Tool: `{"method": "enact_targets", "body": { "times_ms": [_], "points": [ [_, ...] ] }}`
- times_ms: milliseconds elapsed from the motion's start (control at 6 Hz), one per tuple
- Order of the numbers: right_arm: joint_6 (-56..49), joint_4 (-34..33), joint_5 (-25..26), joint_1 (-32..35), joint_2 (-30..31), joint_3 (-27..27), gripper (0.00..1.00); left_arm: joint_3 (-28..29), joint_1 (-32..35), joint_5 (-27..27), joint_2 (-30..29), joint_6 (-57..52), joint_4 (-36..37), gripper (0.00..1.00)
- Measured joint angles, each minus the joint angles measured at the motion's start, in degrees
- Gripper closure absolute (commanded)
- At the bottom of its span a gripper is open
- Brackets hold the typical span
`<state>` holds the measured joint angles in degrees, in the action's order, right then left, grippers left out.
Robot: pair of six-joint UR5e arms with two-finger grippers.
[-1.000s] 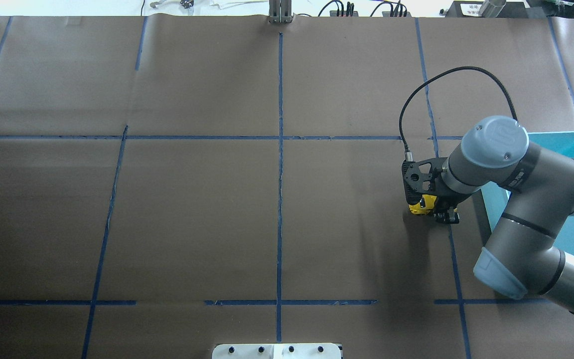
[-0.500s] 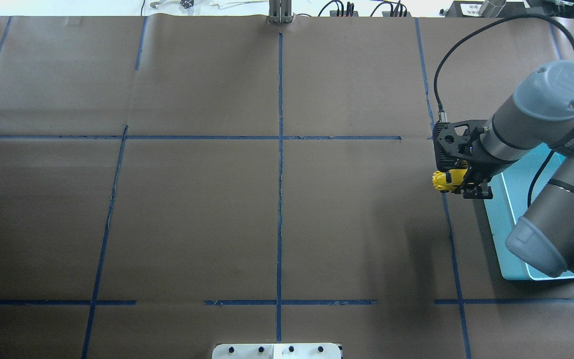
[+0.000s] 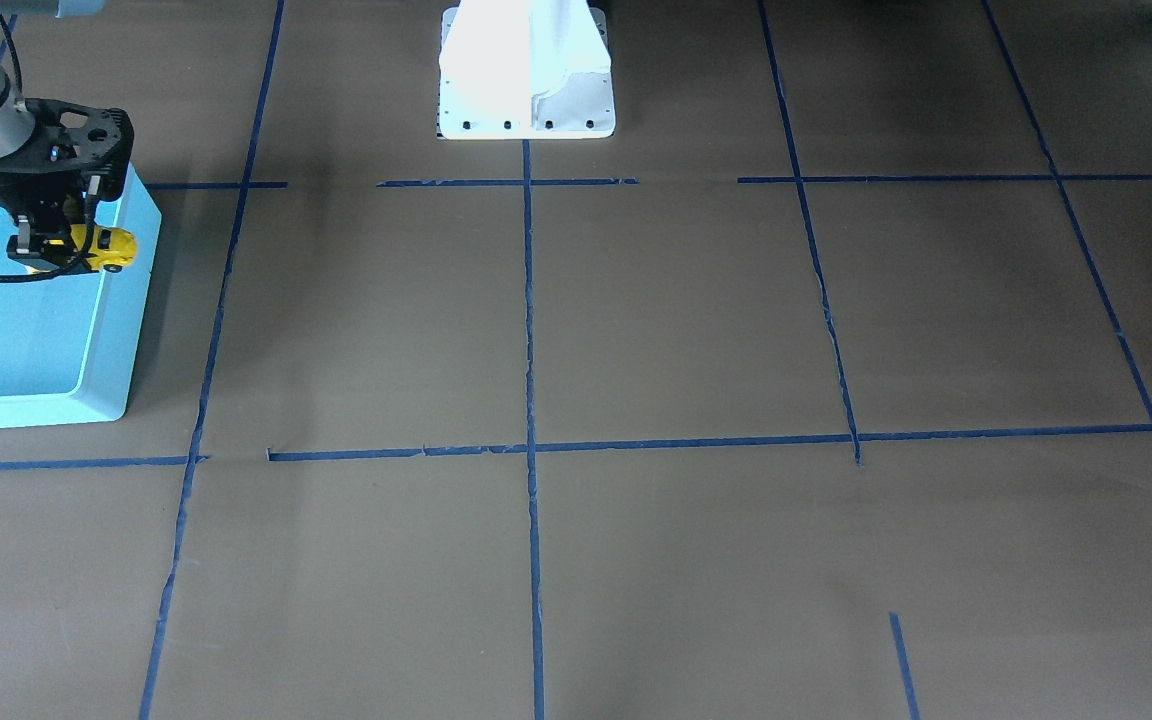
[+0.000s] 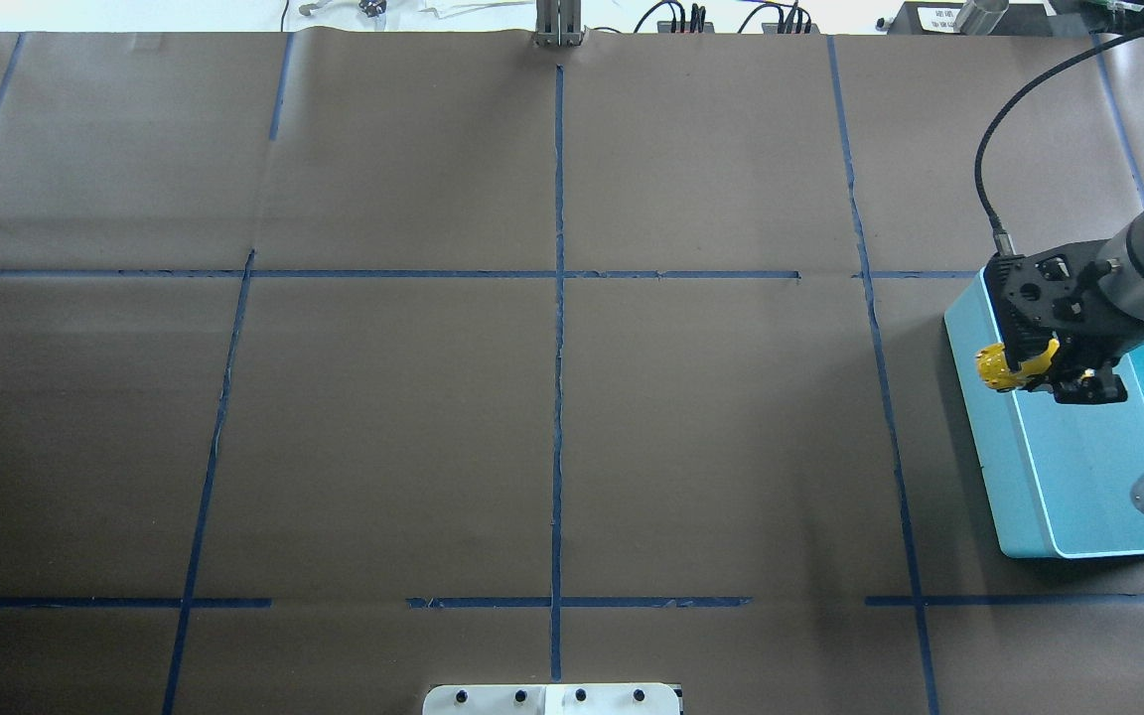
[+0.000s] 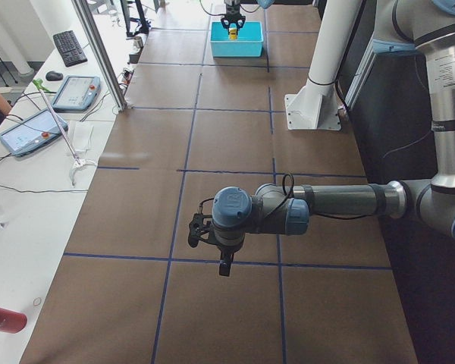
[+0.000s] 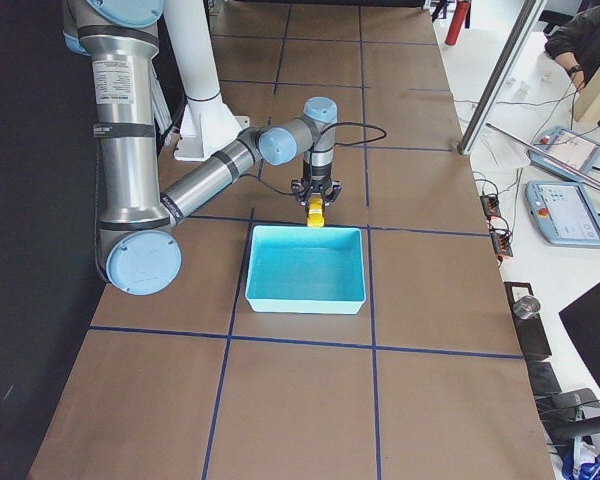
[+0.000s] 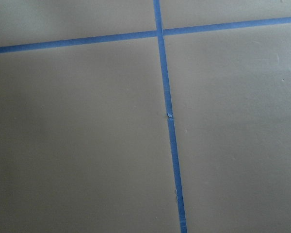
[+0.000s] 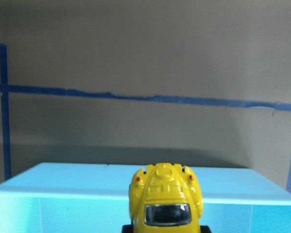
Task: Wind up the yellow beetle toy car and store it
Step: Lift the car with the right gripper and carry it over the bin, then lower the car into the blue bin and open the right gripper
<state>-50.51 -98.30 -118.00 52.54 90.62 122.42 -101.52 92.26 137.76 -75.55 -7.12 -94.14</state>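
The yellow beetle toy car (image 4: 1001, 365) is hanging over the turquoise bin (image 4: 989, 467), above the bin's long wall that is facing the middle of the surface (image 4: 383, 427). One rounded end is poking out past that wall while the rest is sitting between the fingers. The right end effector (image 4: 1049, 367) is gripping the car by its sides, its fingers pointing down, and in the right wrist view the car (image 8: 166, 199) is filling the bottom centre with the bin's rim (image 8: 63, 182) behind it. The bin is lying close to the surface's right edge, about midway along it. The left end effector (image 5: 224, 265) is hovering high near the surface's left edge, well apart from the car; whether it is open or closed I cannot tell. Its camera is looking at crossing blue tape lines (image 7: 167, 121).
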Motion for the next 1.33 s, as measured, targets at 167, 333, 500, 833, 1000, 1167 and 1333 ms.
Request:
{"method": "enact_targets", "body": {
  "times_ms": [167, 333, 500, 833, 1000, 1167, 1333],
  "points": [
    [-2.2, 4.4, 0.0, 1.2, 4.5, -0.7, 0.91, 0.2, 0.0, 0.0, 0.0, 0.0, -0.1, 0.00],
    [-2.6, 12.1, -0.1, 1.6, 8.8, -3.1, 0.91, 0.2, 0.0, 0.1, 0.0, 0.0, -0.1, 0.00],
    [-2.3, 18.2, -0.2, 1.8, 11.1, -5.8, 0.91, 0.3, 0.0, 0.1, 0.0, 0.0, -0.2, 0.00],
    [0.2, 21.7, -0.3, 1.8, 12.1, -8.6, 0.92, 0.3, 0.0, 0.1, 0.0, 0.0, -0.2, 0.00],
    [1.0, 21.9, -0.3, 1.7, 12.1, -9.6, 0.91, 0.4, 0.0, 0.0, 0.0, 0.0, -0.2, 0.00],
    [1.4, 22.0, -0.3, 1.7, 12.1, -10.5, 0.88, 0.6, 0.0, 0.0, 0.0, 0.0, -0.2, 0.00],
    [1.6, 22.3, -0.6, 1.6, 12.0, -11.4, 0.82, 0.7, 0.0, 0.0, 0.0, 0.0, -0.2, 0.00]
  ]
}}
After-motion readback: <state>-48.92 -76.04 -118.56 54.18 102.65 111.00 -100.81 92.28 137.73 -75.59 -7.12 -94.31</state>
